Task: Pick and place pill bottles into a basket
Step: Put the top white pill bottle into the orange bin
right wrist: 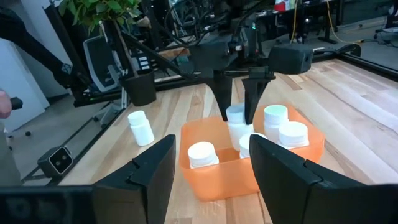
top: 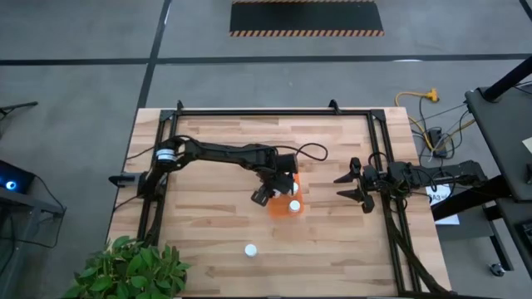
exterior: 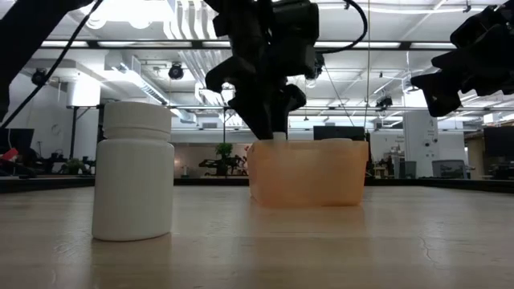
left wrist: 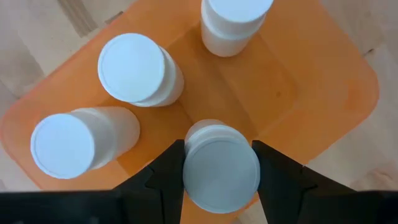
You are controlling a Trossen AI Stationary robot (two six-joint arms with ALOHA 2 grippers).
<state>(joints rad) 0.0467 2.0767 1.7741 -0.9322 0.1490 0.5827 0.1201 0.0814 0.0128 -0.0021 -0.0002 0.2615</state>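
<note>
Left gripper point(left wrist: 221, 171) clamped on a pill bottle point(left wrist: 221, 167) over the basket point(left wrist: 323, 81): lower into the free corner, upright, then release. Right gripper point(right wrist: 211, 165) spread wide, empty.

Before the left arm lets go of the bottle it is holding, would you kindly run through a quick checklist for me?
1. Left gripper shut on the held pill bottle: ok.
2. Held bottle inside the orange basket's walls: ok.
3. Spot beneath it free of the four bottles already inside: ok, as far as visible.
4. Held bottle touching the basket floor: cannot tell.
5. Right gripper open, clear of the basket: ok.
6. Last bottle upright on the table: ok.
</note>
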